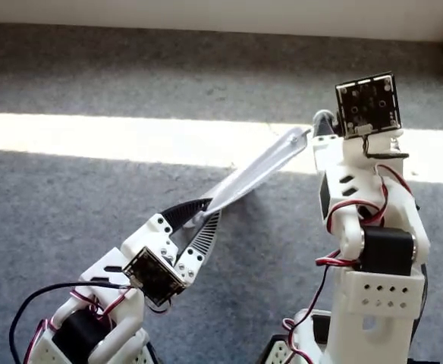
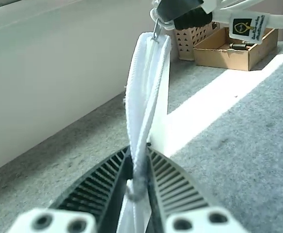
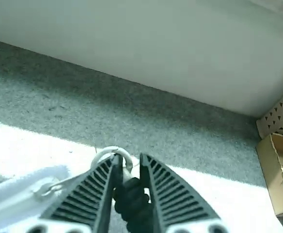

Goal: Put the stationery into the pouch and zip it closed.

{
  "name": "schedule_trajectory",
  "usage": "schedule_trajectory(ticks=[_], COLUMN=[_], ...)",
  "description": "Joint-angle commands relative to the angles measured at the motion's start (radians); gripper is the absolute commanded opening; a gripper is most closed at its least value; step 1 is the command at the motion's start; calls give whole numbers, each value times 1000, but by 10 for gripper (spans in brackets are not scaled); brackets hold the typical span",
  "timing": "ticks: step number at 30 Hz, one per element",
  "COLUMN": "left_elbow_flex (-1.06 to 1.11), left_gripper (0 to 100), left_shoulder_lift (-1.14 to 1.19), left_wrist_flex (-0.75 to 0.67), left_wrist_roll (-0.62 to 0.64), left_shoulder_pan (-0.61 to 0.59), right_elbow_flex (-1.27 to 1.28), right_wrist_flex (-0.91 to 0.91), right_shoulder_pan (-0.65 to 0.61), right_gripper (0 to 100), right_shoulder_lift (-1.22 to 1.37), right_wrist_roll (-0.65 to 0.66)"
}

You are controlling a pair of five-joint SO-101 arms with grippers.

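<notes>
A slim, translucent white pouch [image 1: 258,173] hangs stretched in the air between the two arms, above the grey carpet. My left gripper [image 1: 205,214] is shut on its lower end, and the fabric [image 2: 147,87] is pinched between the black ribbed fingers [image 2: 168,182]. My right gripper [image 1: 322,127] is shut at the pouch's upper end. It holds the black zipper cord [image 3: 131,198], with the metal pull ring [image 3: 111,153] just past its fingertips. The pouch end [image 3: 15,194] trails off from there. No stationery can be seen through the pouch.
A cardboard box [image 2: 234,48] and a white lattice basket [image 2: 196,33] stand on the carpet by the wall beyond the right arm. A bright strip of sunlight [image 1: 92,136] crosses the carpet. A white wall [image 1: 221,14] bounds the far side.
</notes>
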Motion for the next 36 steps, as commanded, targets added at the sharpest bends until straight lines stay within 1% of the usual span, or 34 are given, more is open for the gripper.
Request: schedule_trajectory(ticks=[1, 3, 4, 6, 7, 12, 19, 25, 29, 32, 36], left_elbow_flex=[-21, -21, -27, -41, -56, -174, -274, -400, -449, -469, -483], left_gripper=[61, 132, 157, 183, 189, 194, 194, 194, 194, 194, 190], left_shoulder_lift=[-12, -12, -12, -12, -12, -12, -12, -12, -12, -12, -12], left_wrist_flex=[35, 35, 37, 38, 55, 184, 288, 376, 420, 420, 414], left_wrist_roll=[5, 28, 68, 126, 129, 132, 127, 126, 126, 123, 15], left_shoulder_pan=[-39, -41, -44, -47, -48, -44, -48, -51, -137, -236, -363], right_elbow_flex=[-76, -99, -102, -101, -101, -99, -99, -99, -97, -51, 87], right_wrist_flex=[128, 182, 206, 254, 274, 387, 539, 661, 751, 760, 723], right_shoulder_pan=[102, 102, 102, 104, 104, 104, 108, 110, 108, 107, 104], right_gripper=[179, 199, 199, 199, 199, 199, 199, 199, 199, 199, 199], right_shoulder_lift=[-15, -62, -90, -151, -185, -295, -363, -433, -495, -538, -585], right_wrist_roll=[8, 8, 8, 9, 12, 15, 11, 15, 15, 14, 9])
